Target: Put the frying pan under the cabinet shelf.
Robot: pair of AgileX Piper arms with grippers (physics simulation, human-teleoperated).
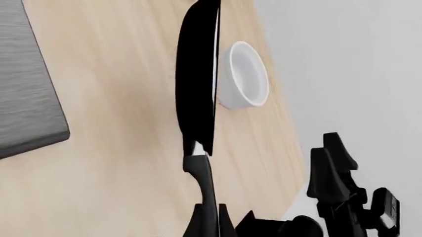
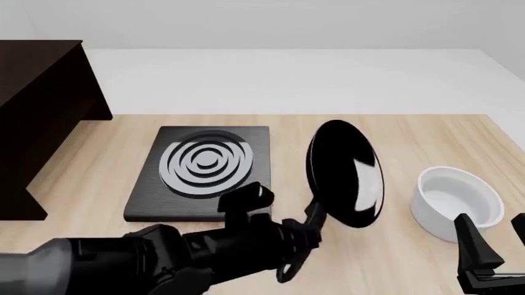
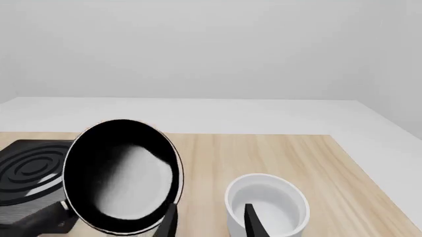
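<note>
The frying pan (image 2: 345, 175) is off the table and tipped up on edge, its glossy inner bottom facing right. My left gripper (image 2: 297, 244) is shut on the pan's handle (image 2: 314, 212). In the left wrist view the pan (image 1: 196, 74) shows edge-on, with my left gripper (image 1: 209, 221) on the handle. The cabinet shelf (image 2: 41, 104) stands at the far left, well away from the pan. My right gripper (image 2: 495, 246) is open and empty, low at the right, just in front of the white bowl. The right wrist view shows the pan (image 3: 122, 175) to the left of my right gripper (image 3: 209, 224).
A flat black stove plate with grey rings (image 2: 205, 166) lies between the cabinet and the pan. A white bowl (image 2: 458, 200) stands right of the pan, close to the right gripper; it also shows in the left wrist view (image 1: 245, 74) and right wrist view (image 3: 267, 200).
</note>
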